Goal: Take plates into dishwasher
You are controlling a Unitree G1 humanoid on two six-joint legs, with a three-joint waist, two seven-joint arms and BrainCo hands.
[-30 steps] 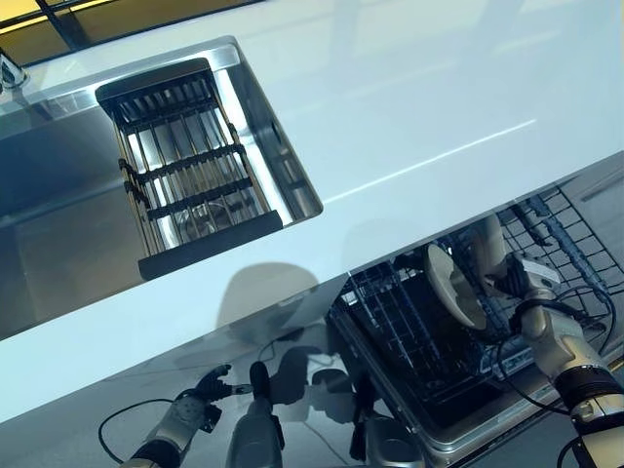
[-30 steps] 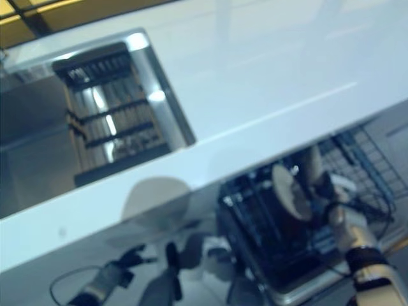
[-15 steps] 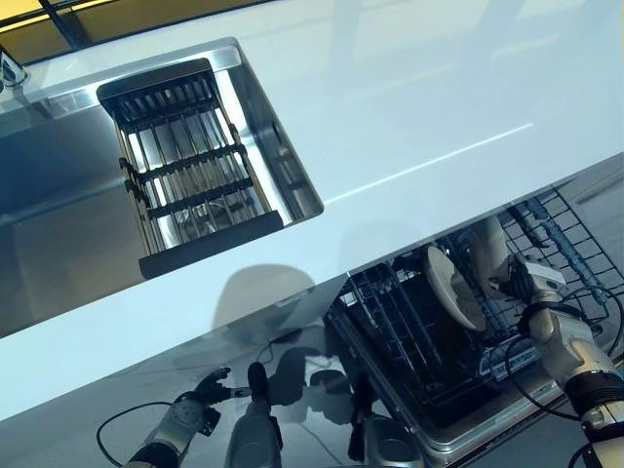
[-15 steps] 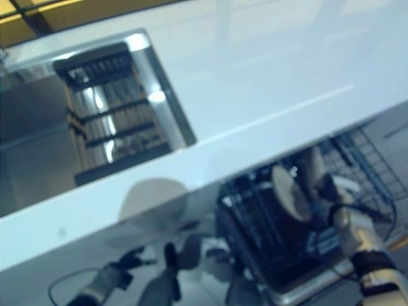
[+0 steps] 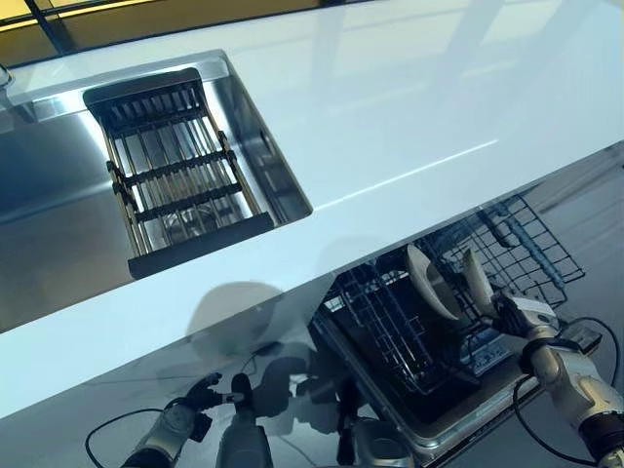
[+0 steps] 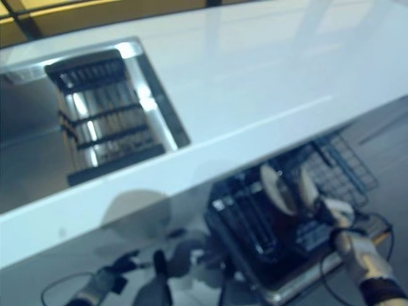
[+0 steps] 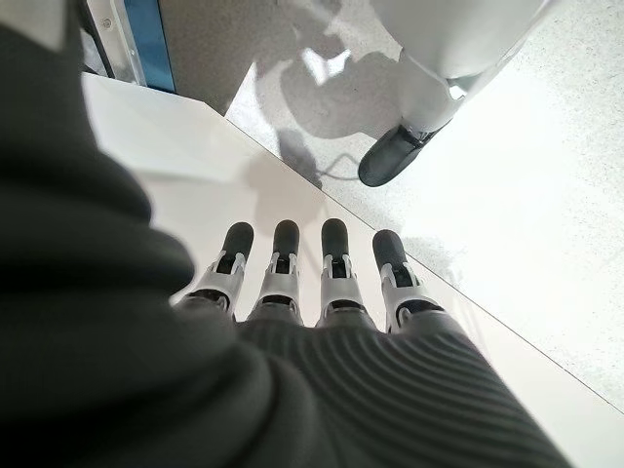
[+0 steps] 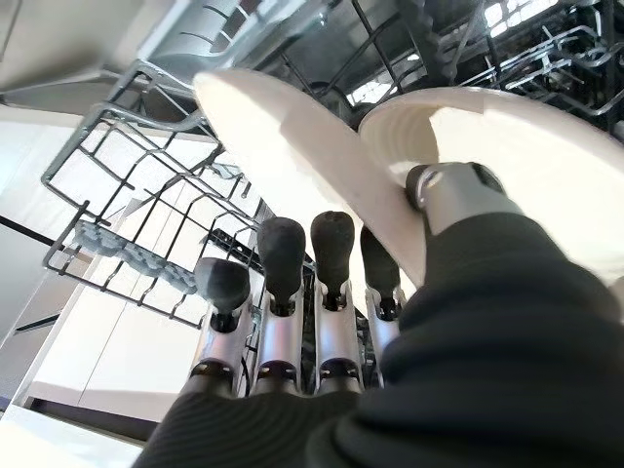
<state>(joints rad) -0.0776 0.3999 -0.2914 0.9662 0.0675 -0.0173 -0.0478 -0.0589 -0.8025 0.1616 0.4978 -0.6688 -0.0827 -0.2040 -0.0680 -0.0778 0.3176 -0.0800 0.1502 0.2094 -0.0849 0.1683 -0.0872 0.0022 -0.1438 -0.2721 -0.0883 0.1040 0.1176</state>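
While the right hand point(image 8: 322, 322) is pinching the nearer plate point(image 8: 526, 166) on edge in the dishwasher rack point(image 5: 439, 312), beside the second plate point(image 5: 426, 281), it should be seating it upright between tines before letting go; left hand point(image 7: 312, 292), straight-fingered and empty, is idling.
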